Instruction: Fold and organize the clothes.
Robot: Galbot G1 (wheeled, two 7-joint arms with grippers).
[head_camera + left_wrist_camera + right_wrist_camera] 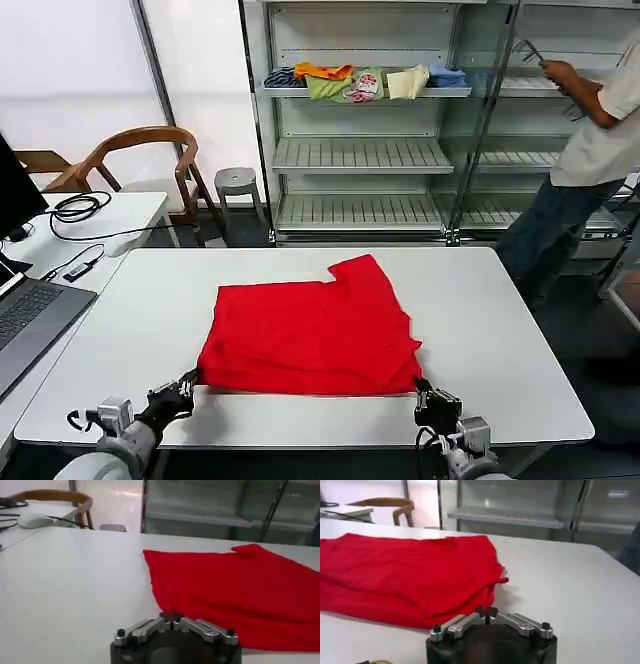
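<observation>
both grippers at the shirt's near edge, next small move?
Probably lower both near corners toward the table's near edge and open to let them go. The left gripper and right gripper each sit shut at a near corner of the red T-shirt, which lies partly folded on the white table.

White table (500, 330), folded red T-shirt (310, 340) lying flat near its front edge
</observation>
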